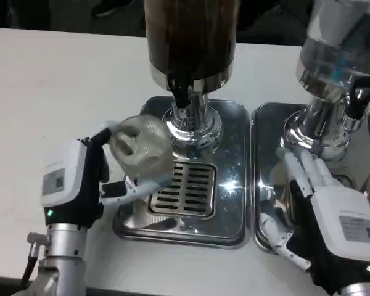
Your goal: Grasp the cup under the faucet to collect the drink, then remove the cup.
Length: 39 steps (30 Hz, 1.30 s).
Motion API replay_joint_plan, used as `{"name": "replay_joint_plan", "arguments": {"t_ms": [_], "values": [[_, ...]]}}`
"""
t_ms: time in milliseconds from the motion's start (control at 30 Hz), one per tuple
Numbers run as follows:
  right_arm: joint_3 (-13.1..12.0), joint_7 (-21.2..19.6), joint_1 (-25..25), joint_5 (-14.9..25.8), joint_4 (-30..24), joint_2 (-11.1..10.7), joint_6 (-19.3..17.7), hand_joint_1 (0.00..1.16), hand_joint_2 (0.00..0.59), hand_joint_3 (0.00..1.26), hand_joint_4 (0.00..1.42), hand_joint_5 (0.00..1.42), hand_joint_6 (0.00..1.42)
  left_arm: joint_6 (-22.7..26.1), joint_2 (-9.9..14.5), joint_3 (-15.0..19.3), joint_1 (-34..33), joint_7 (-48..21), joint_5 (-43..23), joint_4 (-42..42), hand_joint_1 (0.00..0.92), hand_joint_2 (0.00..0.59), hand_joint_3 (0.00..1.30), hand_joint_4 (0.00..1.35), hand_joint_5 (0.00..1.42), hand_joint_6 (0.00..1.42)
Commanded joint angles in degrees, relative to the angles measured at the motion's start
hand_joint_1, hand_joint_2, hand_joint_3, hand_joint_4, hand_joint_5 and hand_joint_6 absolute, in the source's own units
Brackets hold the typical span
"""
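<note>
A clear textured cup [141,147] is held by my left hand [80,182] just left of the drip grate [186,188], tilted, with fingers around its side and under it. It sits low and left of the black faucet [181,94] of the dark drink dispenser [191,37], not directly beneath the spout. My right hand [324,213] lies open over the right-hand tray, its fingers stretched toward the base of the second dispenser [317,132], holding nothing.
Two shiny steel drip trays [234,231] stand side by side at the table's front. A second, clear dispenser [342,43] stands at the right with its own black tap [361,95]. White tabletop [55,86] spreads to the left.
</note>
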Motion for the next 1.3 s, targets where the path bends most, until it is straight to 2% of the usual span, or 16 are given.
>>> {"name": "replay_joint_plan", "arguments": {"t_ms": [33, 200, 367, 600, 800, 1000, 1067, 1100, 1167, 1200, 1233, 1300], "values": [[-1.33, -1.15, 1.06, 0.09, -1.05, 0.1, 0.24, 0.22, 0.476, 0.06, 0.0, 0.04, 0.2, 0.0, -1.36, -1.37, -3.27, -0.51, 0.61, 0.76, 0.66, 0.0, 1.0, 1.15, 1.22, 1.36], [-1.09, -1.34, 1.23, -0.24, -1.47, 1.35, 0.47, 0.22, 0.476, 0.06, 0.0, 0.04, 0.2, 2.28, -3.66, -3.64, -6.21, -2.49, 1.57, 3.82, 0.663, 0.0, 1.0, 1.15, 1.23, 1.38], [-1.24, -1.01, 0.98, -0.29, -1.23, 1.61, 0.42, 0.22, 0.476, 0.06, 0.0, 0.04, 0.2, 3.61, -5.47, -4.41, -8.03, -4.31, 1.58, 5.69, 0.674, 0.0, 1.01, 1.16, 1.24, 1.38], [-1.53, -0.9, 1.36, 0.08, -1.09, 1.75, 0.36, 0.22, 0.476, 0.06, 0.0, 0.03, 0.2, 4.18, -6.73, -6.08, -7.89, -3.79, 2.45, 6.02, 0.682, 0.0, 1.02, 1.17, 1.26, 1.39], [-1.32, -0.85, 1.11, 0.09, -0.81, 2.18, 0.31, 0.22, 0.482, 0.06, 0.0, 0.03, 0.2, 5.0, -7.33, -6.99, -7.68, -2.59, 2.76, 6.02, 0.686, 0.0, 1.02, 1.18, 1.27, 1.4], [-1.35, -0.96, 0.78, 0.21, -0.43, 2.38, 0.25, 0.23, 0.485, 0.06, 0.0, 0.03, 0.2, 5.58, -6.72, -6.88, -7.64, -2.69, 2.22, 6.51, 0.689, 0.0, 1.02, 1.18, 1.26, 1.4], [-1.43, -0.94, 0.68, 0.49, -0.21, 2.37, 0.11, 0.23, 0.485, 0.06, 0.0, 0.03, 0.2, 5.17, -6.39, -6.73, -7.46, -3.14, 1.94, 6.65, 0.69, 0.0, 0.99, 1.15, 1.24, 1.4], [-1.48, -0.91, 0.63, 0.66, -0.1, 2.35, 0.03, 0.23, 0.485, 0.06, 0.0, 0.03, 0.2, 5.04, -6.31, -6.7, -7.41, -3.27, 1.87, 6.68, 0.684, 0.0, 0.94, 1.09, 1.19, 1.36], [-1.45, -0.94, 0.45, 0.82, 0.13, 2.39, -0.04, 0.23, 0.485, 0.06, 0.0, 0.03, 0.2, 4.65, -6.16, -6.66, -7.23, -3.41, 1.74, 6.65, 0.638, 0.0, 0.82, 0.93, 1.07, 1.23], [-1.43, -0.94, 0.3, 0.9, 0.28, 2.41, -0.08, 0.23, 0.484, 0.06, 0.0, 0.03, 0.2, 4.49, -6.13, -6.63, -7.16, -3.54, 1.66, 6.62, 0.534, 0.003, 0.72, 0.8, 0.99, 1.11], [-1.43, -0.95, 0.17, 0.96, 0.4, 2.4, -0.11, 0.23, 0.483, 0.06, 0.0, 0.03, 0.2, 4.34, -6.1, -6.59, -7.12, -3.72, 1.58, 6.6, 0.451, 0.007, 0.66, 0.75, 0.97, 1.08], [-1.38, -1.02, -0.03, 1.01, 0.57, 2.35, -0.17, 0.23, 0.48, 0.06, 0.0, 0.03, 0.2, 4.2, -6.1, -6.53, -7.11, -4.05, 1.42, 6.62, 0.353, 0.023, 0.56, 0.71, 0.92, 1.02]]}}
